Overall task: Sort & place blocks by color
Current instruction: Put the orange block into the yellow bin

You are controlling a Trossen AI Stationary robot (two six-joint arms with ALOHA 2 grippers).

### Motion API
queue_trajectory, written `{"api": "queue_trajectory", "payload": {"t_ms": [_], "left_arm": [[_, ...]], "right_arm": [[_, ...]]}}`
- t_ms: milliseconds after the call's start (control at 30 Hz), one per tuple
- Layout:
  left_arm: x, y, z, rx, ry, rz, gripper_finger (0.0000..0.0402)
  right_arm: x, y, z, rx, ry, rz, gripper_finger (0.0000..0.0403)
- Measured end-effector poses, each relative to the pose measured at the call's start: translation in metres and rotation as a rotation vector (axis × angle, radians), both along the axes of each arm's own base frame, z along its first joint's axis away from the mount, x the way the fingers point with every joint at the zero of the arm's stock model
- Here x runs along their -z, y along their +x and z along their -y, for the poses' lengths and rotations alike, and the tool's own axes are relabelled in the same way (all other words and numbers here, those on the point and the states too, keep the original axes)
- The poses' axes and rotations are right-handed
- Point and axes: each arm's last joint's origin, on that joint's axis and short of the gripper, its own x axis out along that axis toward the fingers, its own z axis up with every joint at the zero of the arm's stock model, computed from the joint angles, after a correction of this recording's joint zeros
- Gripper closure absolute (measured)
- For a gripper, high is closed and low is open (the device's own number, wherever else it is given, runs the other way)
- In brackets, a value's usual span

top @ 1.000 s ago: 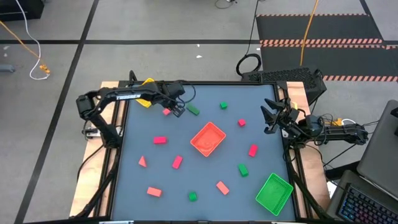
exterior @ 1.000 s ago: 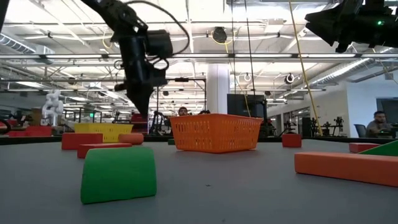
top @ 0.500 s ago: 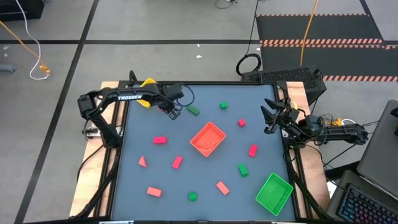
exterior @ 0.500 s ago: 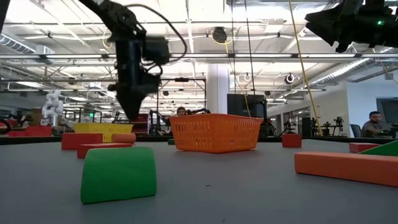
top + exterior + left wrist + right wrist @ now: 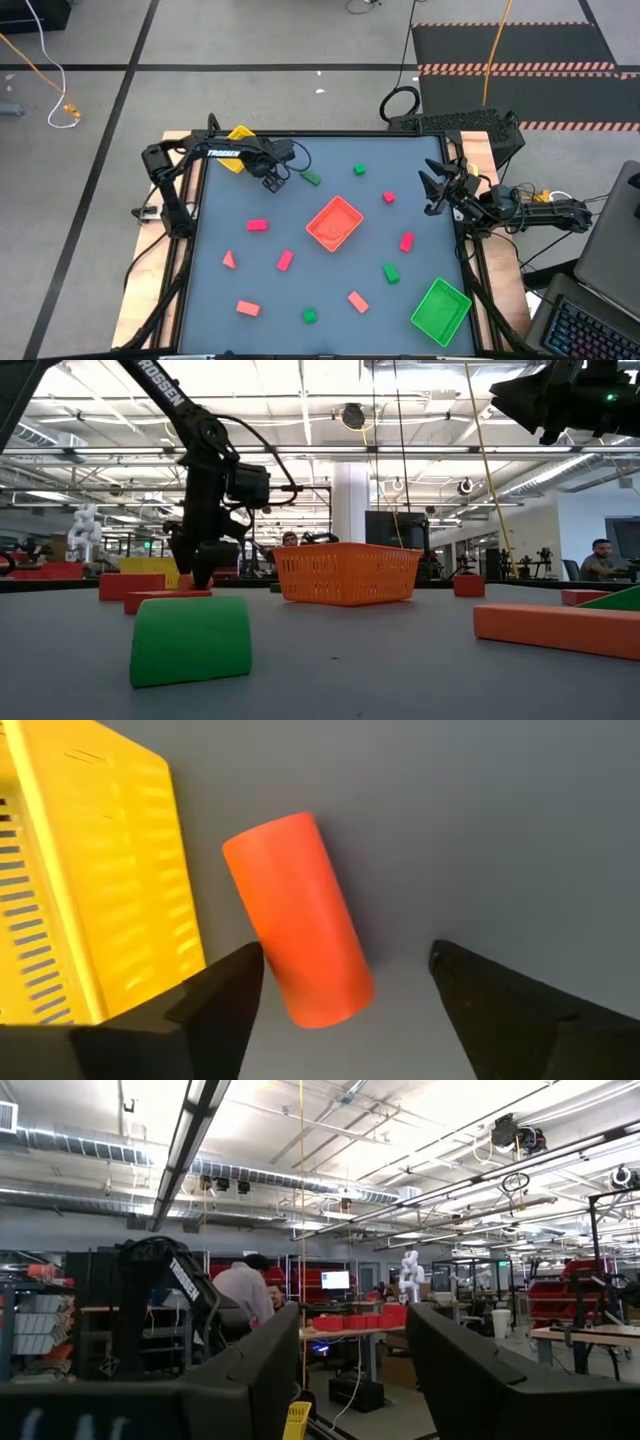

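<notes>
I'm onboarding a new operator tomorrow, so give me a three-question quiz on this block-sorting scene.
1. True or false: the left gripper is closed tight on the red cylinder block.
2. Which tray sits nearest the table's middle? A) the yellow tray B) the red-orange tray C) the green tray
3. Fill in: in the left wrist view, the cylinder block lies on the table beside the ____ tray.

Key
1. False: the fingers stand apart on either side of it, and it lies on the table.
2. B
3. yellow

The right gripper waits, open, at the table's right edge.
</notes>
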Motion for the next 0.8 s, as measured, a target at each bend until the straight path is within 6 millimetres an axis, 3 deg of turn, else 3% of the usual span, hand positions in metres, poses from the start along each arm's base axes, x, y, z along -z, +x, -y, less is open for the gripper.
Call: {"api": "queue_trajectory", "payload": {"t_ms": [533,800], "left_arm": [[-0.001,0.004,0.003,-0.005,0.005,0.039,0.0204],[-0.020,0.003,0.004,-0.045,0.021,0.145,0.0215]], "right_arm": [[0.000,0.000,0.000,0.002,0.001,-0.004,0.0220],[0.001,0.000,0.000,0.003,0.002,-0.007,0.0220]]}}
